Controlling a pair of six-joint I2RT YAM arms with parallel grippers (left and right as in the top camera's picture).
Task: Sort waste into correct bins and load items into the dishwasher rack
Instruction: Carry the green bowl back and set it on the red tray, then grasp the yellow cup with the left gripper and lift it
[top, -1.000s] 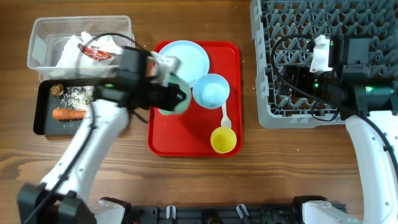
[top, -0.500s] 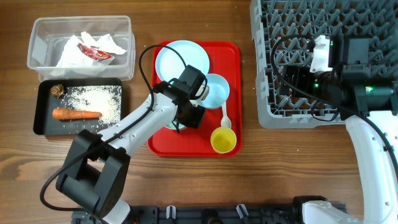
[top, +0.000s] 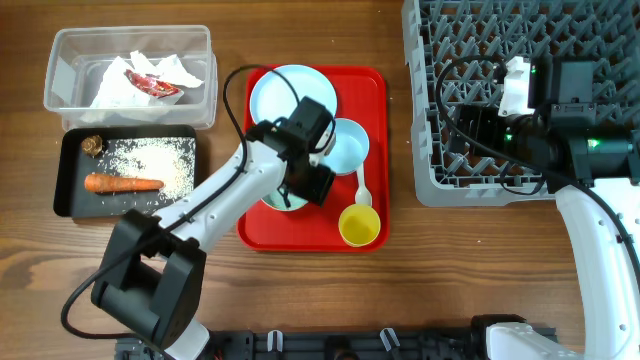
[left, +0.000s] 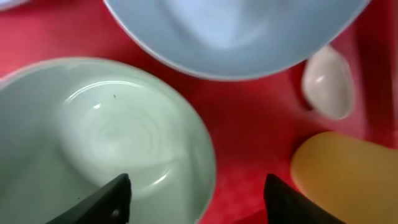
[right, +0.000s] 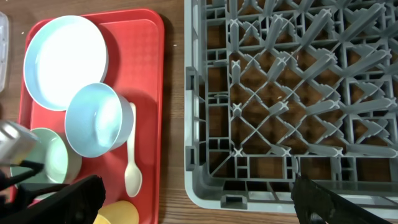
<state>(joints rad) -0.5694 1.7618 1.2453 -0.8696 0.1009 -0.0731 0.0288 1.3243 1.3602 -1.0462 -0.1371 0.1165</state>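
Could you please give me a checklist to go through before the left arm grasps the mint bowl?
1. left claw open: ok.
2. mint bowl rim between its fingers: ok.
3. Bowl free of waste: ok.
4. yellow cup clear of the claw: cannot tell, it sits very near.
5. dishwasher rack has free pegs: ok, nothing loaded where visible.

A robot lab bench: wooden table (top: 400, 290), dishwasher rack (top: 470, 40).
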